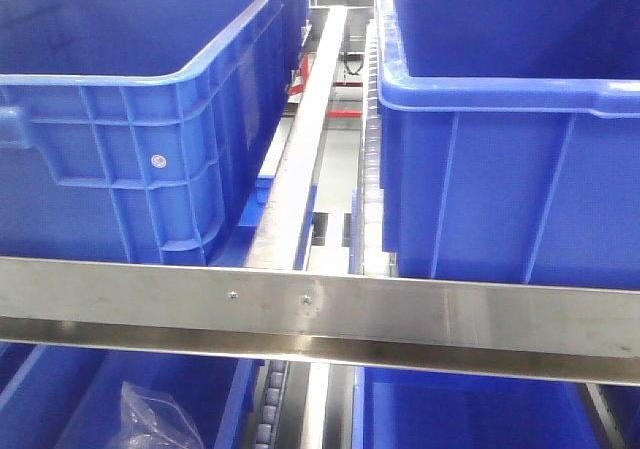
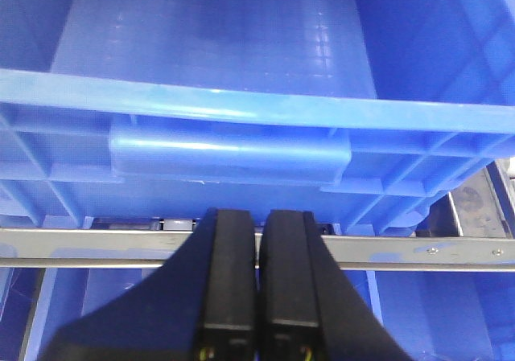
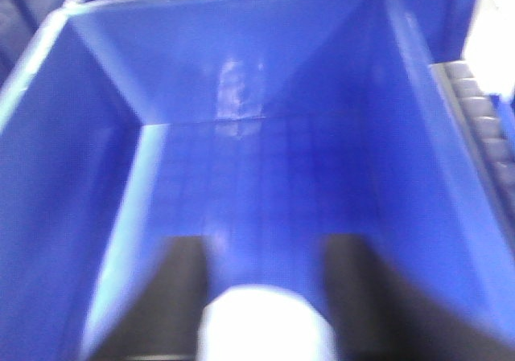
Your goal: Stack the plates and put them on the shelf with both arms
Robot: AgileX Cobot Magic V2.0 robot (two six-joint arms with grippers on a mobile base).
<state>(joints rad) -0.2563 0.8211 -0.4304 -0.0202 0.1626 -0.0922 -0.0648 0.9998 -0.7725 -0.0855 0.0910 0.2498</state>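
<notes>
On my left, the left gripper (image 2: 257, 297) hung with its black fingers pressed together and nothing between them, just short of the left blue crate (image 2: 241, 104), level with the crate's handle lip (image 2: 229, 153) and above the steel shelf rail (image 2: 402, 252). Further right, my right gripper (image 3: 261, 297) was only partly open over the open right blue crate (image 3: 265, 176), and a blurred white shape (image 3: 265, 325) sat between the fingers; I judged it one of the plates, though whether I was actually gripping it I could not tell. No second plate showed in any view. To do this well, I judged I should keep the plate level and lower it slowly, clear of the crate walls.
</notes>
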